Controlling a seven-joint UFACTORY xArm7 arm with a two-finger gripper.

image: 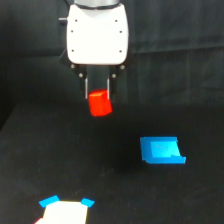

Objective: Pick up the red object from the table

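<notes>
The red object (pixel 99 104) is a small bright red-orange stubby block. It hangs above the black table (pixel 60 160), held between the two dark fingers of my gripper (pixel 98 95), which is shut on its upper part. The white gripper body sits directly over it, near the top centre of the exterior view. The block's lower half shows below the fingertips and does not touch the table.
A flat bright blue piece (pixel 161 150) lies on the table toward the exterior view's right. At the bottom edge lies a flat pale sheet with blue corners (pixel 65 211). A dark cloth backdrop rises behind the table.
</notes>
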